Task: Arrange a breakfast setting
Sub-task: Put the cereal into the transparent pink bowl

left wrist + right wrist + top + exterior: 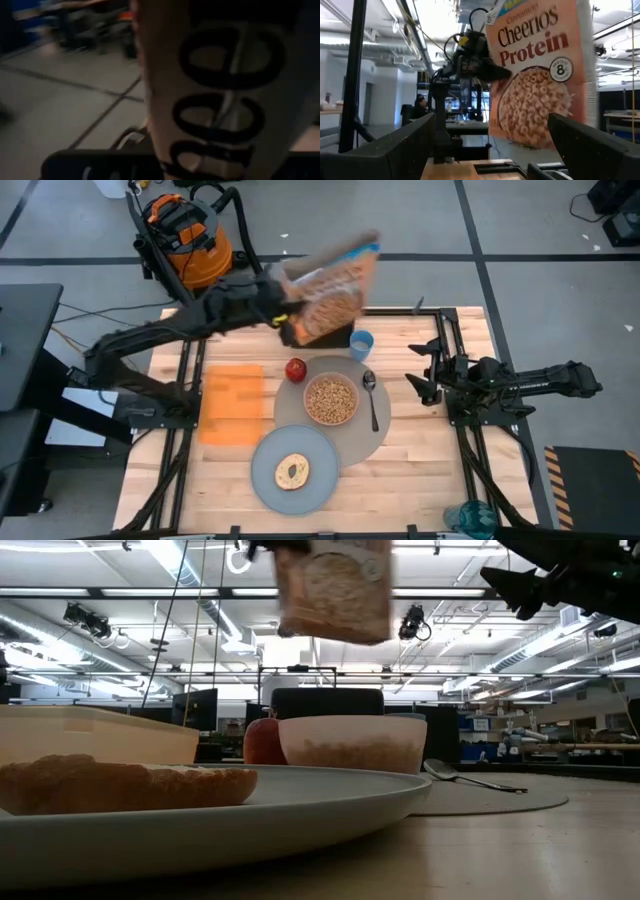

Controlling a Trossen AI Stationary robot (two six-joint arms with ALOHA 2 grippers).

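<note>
My left gripper (285,308) is shut on a Cheerios cereal box (335,285), held high over the table's far middle; the box also shows in the right wrist view (540,75) and the low view (335,585). Below it, a pink bowl (330,400) of cereal and a metal spoon (371,395) rest on the round grey placemat (375,442). A red-yellow apple (295,368) and a blue cup (361,344) stand at the mat's far edge. A bagel (292,471) lies on the blue-grey plate (262,490). My right gripper (413,367) is open and empty at the right. My left gripper pinches the cereal box between its two fingers at one narrow side (492,67), about halfway up. The fingers come roughly level from the table's left side. The box is lifted clear of the table, about upright with a slight tilt, above the bowl's far side.
An orange container stands on the table left of the placemat. Black rails (455,330) frame the table top. An orange vacuum (185,230) stands on the floor beyond the far left corner. Bare wood shows at the near right.
</note>
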